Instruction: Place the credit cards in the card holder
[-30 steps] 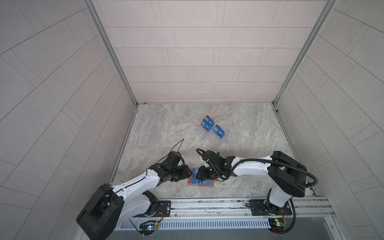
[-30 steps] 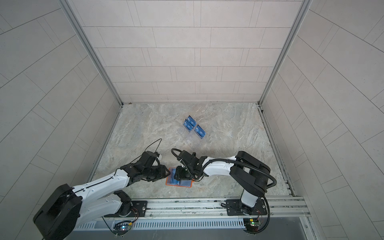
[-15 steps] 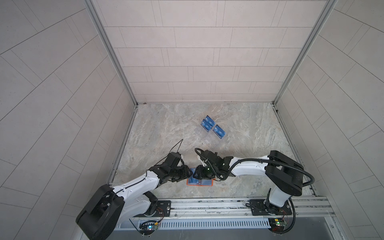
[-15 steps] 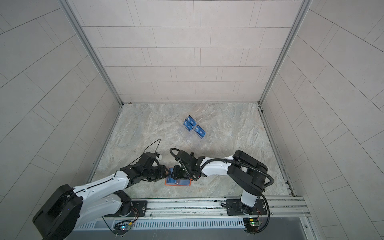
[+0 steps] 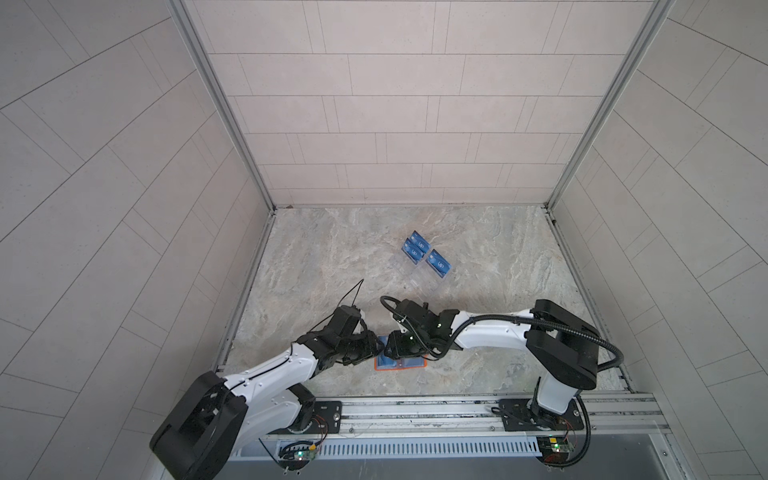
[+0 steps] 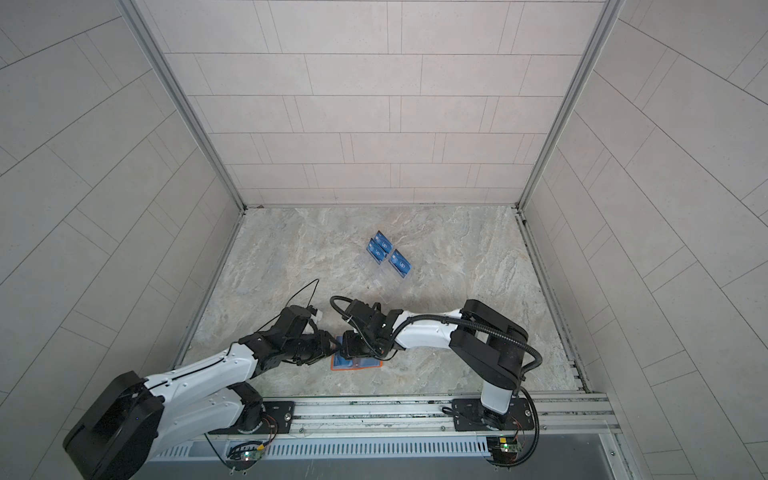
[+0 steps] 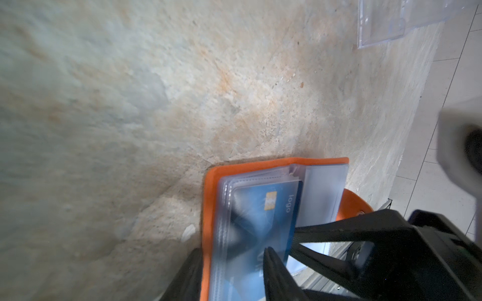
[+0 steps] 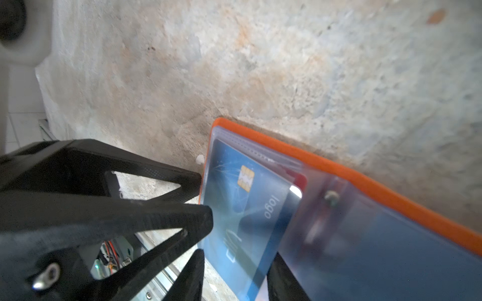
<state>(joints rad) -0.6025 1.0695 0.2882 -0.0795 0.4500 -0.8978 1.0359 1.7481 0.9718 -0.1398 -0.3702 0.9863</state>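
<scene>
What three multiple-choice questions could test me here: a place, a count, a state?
1. Where does the orange card holder lie?
A) at the front of the marble table
B) against the back wall
C) in a far corner
2. How many blue cards sit in the clear acrylic stand?
A) one
B) three
C) six
3. The card holder is:
A) snapped shut
B) open, flat
C) standing on edge
Answers: 1A, both top views show it there; 2B, three show; 3B, wrist views show its clear sleeves.
</scene>
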